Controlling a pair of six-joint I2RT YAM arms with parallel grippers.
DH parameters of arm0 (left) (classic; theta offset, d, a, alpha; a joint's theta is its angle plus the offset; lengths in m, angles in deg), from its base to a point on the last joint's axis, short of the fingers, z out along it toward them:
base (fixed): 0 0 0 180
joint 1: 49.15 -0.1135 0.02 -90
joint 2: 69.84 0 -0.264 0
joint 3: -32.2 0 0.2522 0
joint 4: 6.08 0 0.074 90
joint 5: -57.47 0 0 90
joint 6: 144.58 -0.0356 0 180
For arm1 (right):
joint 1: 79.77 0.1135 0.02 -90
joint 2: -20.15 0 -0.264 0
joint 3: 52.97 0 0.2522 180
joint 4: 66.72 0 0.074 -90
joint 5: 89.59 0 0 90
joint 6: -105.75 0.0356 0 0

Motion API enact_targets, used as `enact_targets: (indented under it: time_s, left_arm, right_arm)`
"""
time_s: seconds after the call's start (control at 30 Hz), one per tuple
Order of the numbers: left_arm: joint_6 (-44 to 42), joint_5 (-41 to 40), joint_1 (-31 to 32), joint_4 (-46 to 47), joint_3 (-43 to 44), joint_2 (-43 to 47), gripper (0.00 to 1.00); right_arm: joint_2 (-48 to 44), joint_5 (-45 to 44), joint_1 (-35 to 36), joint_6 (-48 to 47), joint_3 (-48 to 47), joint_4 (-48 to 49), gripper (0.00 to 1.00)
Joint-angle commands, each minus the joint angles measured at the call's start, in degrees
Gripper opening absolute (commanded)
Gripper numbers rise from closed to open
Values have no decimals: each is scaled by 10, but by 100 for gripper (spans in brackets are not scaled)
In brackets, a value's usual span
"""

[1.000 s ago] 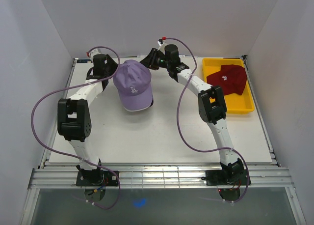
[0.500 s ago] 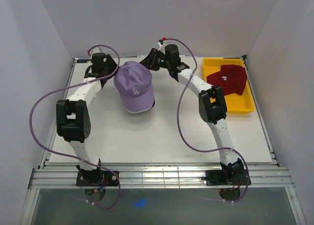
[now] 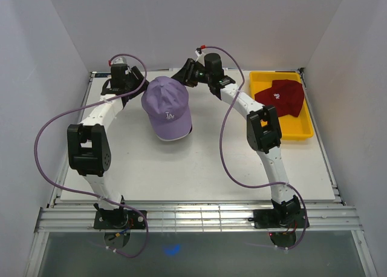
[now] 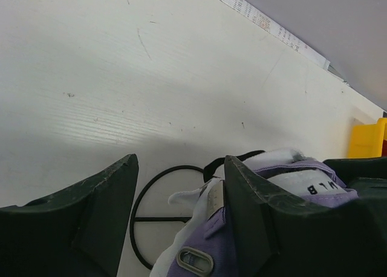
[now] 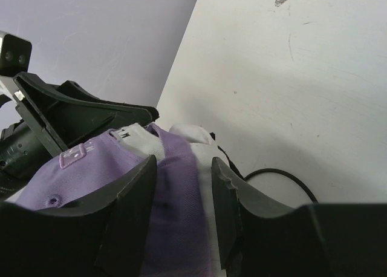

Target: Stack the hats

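- Top view: a lavender fabric baseball cap with a white logo [image 3: 166, 104] sits on top of a white cap on a stand, left of centre toward the far side, its brim pointing to the near edge. A white cloth edge and a dark one show under the brim.
- A dark red fabric cap [image 3: 279, 95] lies in the yellow plastic tray [image 3: 296, 127] at the far right, well apart from the lavender one.
- The left gripper [image 3: 134, 83] is just beside the lavender cap's rear left, and the right gripper [image 3: 183, 74] is at its rear right.
- Left wrist view: the left gripper [image 4: 180, 162] has its fingers spread wide and pinches nothing. Bare table and the stand's black wire ring show between them. The lavender cap's back strap [image 4: 205, 241] and some white cloth [image 4: 187, 198] lie against the right-hand finger.
- Right wrist view: the right gripper [image 5: 184, 161] has a finger on each side of the lavender cap's rear fabric [image 5: 175, 186]. I cannot tell whether they press it or stand loose.
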Motion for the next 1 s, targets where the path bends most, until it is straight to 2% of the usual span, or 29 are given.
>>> enact_targets:
  time_s: [0.0,0.3,0.57,0.6,0.7,0.97]
  left_arm:
    - [-10,36,-2,-29,16,36,70]
    - [-5,58,-8,-27,36,40,70]
    - [1,68,-11,-26,47,48,71]
    - [2,68,-12,-29,50,48,80]
    - [4,73,-13,-32,51,50,92]
    - [7,72,-18,-33,45,67,93]
  right_arm:
    - [-44,17,-1,7,1,9,48]
    - [-53,29,-5,20,7,20,50]
    - [-67,34,-10,26,19,31,57]
    - [-69,35,-10,26,19,32,57]
    - [-74,36,-10,29,21,34,57]
    - [-93,36,-12,29,40,42,57]
